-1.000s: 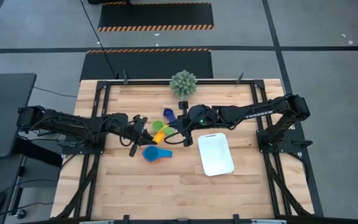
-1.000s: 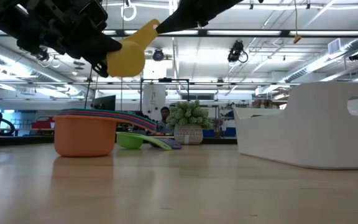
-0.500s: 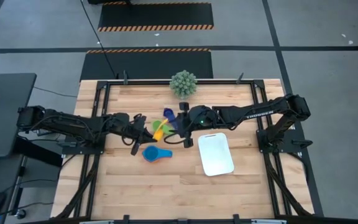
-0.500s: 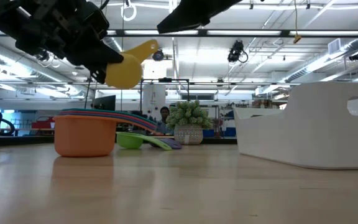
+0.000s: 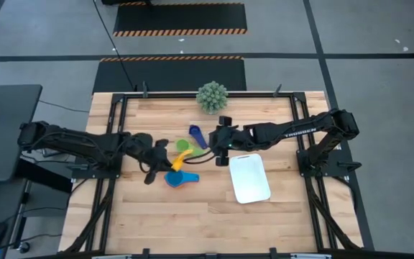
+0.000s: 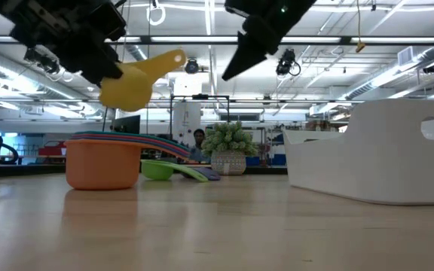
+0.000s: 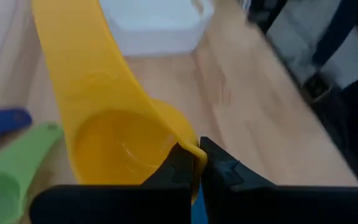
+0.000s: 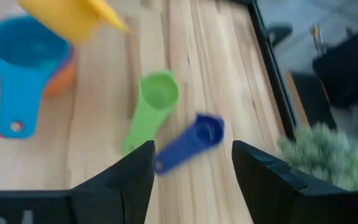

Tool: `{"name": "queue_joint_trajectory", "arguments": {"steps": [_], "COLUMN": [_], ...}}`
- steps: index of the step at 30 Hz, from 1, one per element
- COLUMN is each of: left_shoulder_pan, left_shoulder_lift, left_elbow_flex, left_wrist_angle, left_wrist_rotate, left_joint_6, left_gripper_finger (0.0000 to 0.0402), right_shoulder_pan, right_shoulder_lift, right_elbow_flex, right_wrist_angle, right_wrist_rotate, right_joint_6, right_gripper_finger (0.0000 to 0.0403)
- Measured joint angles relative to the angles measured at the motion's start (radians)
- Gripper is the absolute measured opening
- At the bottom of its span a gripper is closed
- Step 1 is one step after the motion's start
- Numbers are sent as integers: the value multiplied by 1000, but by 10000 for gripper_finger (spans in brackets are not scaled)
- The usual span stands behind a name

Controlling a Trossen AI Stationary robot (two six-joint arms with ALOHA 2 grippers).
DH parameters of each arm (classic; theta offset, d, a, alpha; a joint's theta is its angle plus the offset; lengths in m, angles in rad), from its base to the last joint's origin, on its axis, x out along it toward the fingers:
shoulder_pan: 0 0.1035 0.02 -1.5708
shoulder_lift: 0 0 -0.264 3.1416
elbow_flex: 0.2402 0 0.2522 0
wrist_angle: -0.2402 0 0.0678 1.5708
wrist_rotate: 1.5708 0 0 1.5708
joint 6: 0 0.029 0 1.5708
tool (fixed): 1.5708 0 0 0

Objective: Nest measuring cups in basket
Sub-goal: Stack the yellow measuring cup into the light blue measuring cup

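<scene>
Lower the yellow cup [image 6: 130, 84], pinched in the left hand [image 7: 191, 163], level over the nested stack [image 6: 102, 159] (bowl centred). Keep the right hand [image 8: 188, 163], fingers apart and empty, clear.

bare table [image 5: 192, 212] lies open before the basket [image 5: 250, 180]; stacked cups [image 5: 178, 178] and plant [image 5: 212, 96] crowd the middle.

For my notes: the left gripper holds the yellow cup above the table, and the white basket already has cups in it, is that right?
Not quite: the high view shows the basket holding no cups. The left gripper does hold the yellow cup above the table.
</scene>
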Motion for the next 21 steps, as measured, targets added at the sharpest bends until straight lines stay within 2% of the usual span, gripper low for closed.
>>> {"name": "queue_joint_trajectory", "arguments": {"steps": [5,11,16,21], "left_shoulder_pan": [-114,-240,-310,-326], "left_shoulder_lift": [30,104,216,330], "left_elbow_flex": [101,175,254,354], "left_wrist_angle": [-200,-299,-390,-478], "left_wrist_rotate": [-154,-304,-369,-381], "left_joint_6": [-59,-134,-136,-111], "left_gripper_finger": [15,16,17,18], "right_shoulder_pan": [7,20,34,41], "right_shoulder_lift": [0,0,-43,-115], "right_elbow_flex": [0,0,0,0], "right_wrist_angle": [-97,-143,-247,-292], "right_wrist_rotate": [57,113,231,236], "right_joint_6": [94,137,201,241], "right_gripper_finger": [220,220,220,220]}}
